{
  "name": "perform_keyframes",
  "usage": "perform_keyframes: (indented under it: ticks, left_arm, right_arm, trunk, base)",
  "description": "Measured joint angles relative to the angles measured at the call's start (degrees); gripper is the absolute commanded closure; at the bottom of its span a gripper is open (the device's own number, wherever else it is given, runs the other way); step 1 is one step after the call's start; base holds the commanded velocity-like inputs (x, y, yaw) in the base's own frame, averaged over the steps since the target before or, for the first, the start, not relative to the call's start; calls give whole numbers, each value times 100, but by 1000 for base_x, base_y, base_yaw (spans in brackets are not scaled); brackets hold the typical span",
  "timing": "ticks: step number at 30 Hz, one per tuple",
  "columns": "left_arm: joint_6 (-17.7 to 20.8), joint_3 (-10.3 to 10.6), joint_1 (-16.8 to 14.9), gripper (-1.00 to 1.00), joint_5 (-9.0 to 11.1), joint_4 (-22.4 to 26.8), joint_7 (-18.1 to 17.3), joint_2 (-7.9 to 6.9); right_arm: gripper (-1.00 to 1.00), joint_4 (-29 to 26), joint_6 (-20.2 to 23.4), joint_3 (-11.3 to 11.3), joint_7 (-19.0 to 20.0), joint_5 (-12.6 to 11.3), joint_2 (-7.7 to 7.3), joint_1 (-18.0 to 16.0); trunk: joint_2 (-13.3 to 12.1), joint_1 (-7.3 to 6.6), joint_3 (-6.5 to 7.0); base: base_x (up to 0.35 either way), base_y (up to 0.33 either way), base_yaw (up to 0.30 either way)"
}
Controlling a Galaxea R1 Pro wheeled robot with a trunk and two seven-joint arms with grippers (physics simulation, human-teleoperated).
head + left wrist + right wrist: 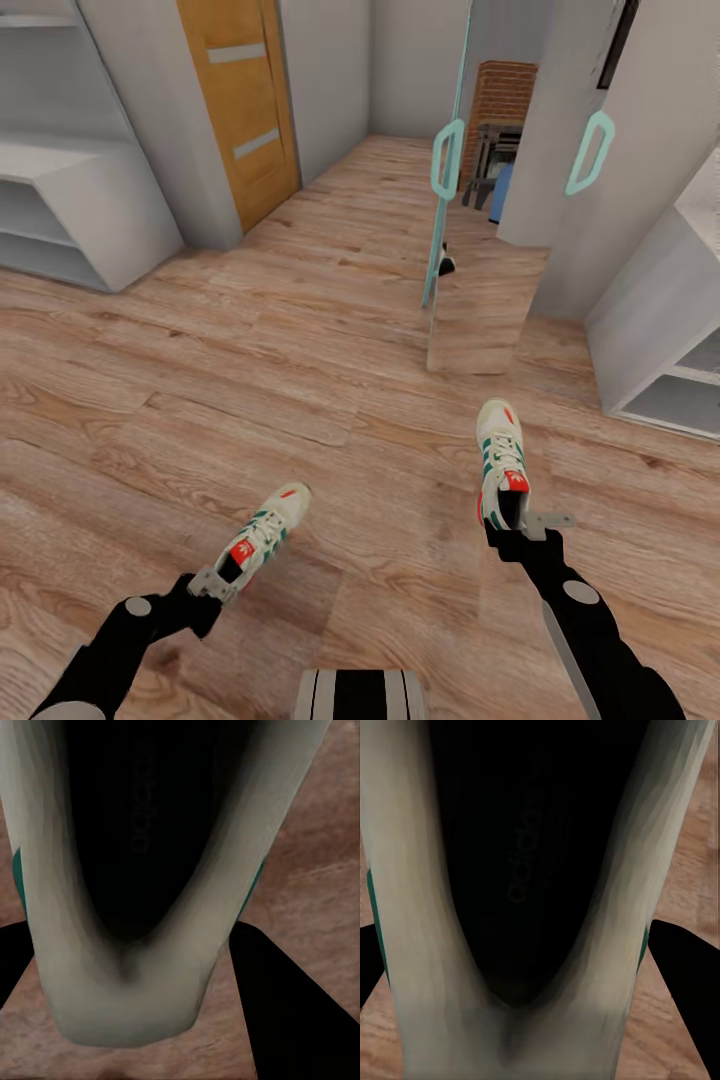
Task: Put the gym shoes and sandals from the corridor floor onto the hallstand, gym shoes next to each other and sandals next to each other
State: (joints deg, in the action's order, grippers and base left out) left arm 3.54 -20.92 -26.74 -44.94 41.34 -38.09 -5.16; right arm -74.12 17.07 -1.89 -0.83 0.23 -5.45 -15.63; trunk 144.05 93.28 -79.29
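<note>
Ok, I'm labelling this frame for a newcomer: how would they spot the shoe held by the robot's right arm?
Start from the tall mirror panel with teal handles standing on the wood floor. Nearer the camera, just below it, the right end effector grips a cream gym shoe at its heel. Unlike the other gym shoe, which slants, it points straight ahead.

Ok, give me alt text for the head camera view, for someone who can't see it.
Two black robot arms each hold a cream-white gym shoe by the heel above the wood-plank corridor floor: the left gripper holds the left gym shoe, the right gripper the right gym shoe. A pale grey shelf unit stands far left.
</note>
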Motion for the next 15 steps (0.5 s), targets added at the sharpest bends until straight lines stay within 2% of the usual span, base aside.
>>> perform_keyframes:
  ticks: [3,4,7,15]
  left_arm:
    - [-55,-160,15,100,161,-2,0,-11]
    - [-153,-374,32,100,389,-10,3,-20]
    - [-285,-680,39,100,633,-65,48,-24]
    - [-718,-1384,43,100,1008,-384,447,-25]
  right_arm:
    - [100,0,0,1,-1,1,1,0]
    - [100,24,0,1,-5,9,4,0]
    - [100,103,0,1,-9,18,8,0]
    - [100,452,-43,-6,-13,42,-17,13]
  trunk:
    - [-4,-8,67]
    - [-5,-10,89]
    - [-9,-18,157]
    - [-20,-39,386]
  base:
    - [0,0,0]
    - [0,0,0]
    - [0,0,0]
    - [0,0,0]
